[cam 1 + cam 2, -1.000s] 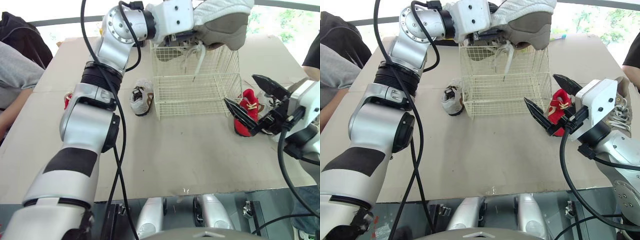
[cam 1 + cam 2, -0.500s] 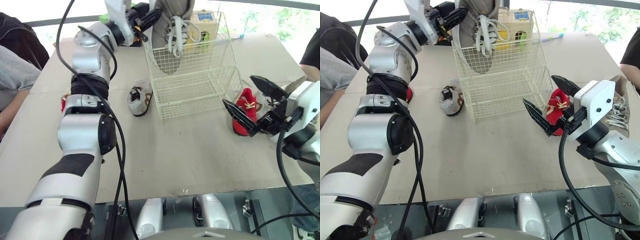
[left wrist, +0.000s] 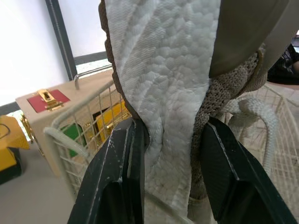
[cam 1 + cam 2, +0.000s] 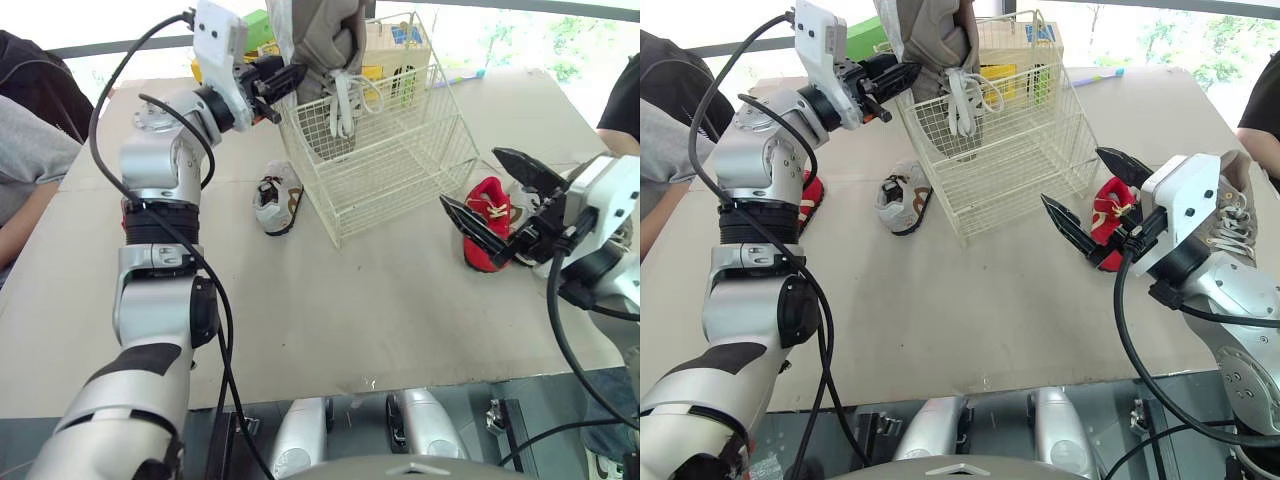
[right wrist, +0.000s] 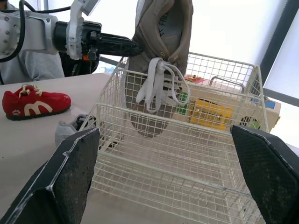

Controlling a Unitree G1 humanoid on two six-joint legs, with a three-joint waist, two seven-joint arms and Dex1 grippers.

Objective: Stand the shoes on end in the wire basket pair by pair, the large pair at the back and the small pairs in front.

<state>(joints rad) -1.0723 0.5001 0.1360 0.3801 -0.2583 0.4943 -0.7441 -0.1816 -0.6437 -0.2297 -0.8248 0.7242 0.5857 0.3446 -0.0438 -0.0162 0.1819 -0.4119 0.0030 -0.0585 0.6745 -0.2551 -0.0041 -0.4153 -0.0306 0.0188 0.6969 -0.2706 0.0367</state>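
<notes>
The right gripper hovers nearest, high over the brown table by its right edge, its two black fingers spread wide and holding nothing; through the gap between them lies a small red shoe, and behind the gripper's body rests a large taupe shoe with white laces. Further in, near the middle of the table, a small grey and white shoe sits just left of the wire basket, apart from it. Beyond that the left gripper reaches in from the left at the height of the basket's rim, shut tight on the other large taupe shoe — the left wrist view gives the grip close up, one finger on each side of the shoe with the white textured sole pinched between them. The right wrist view adds what the head views half hide: the shoe hangs heel up and toe down inside the basket's left side, laces dangling loose, though whether the toe touches the floor of the basket cannot be told, and a second red shoe lies on its sole well left of the basket. Behind the basket stands a beige box with yellow and green parts — a person's grey sleeve shows at the far left
</notes>
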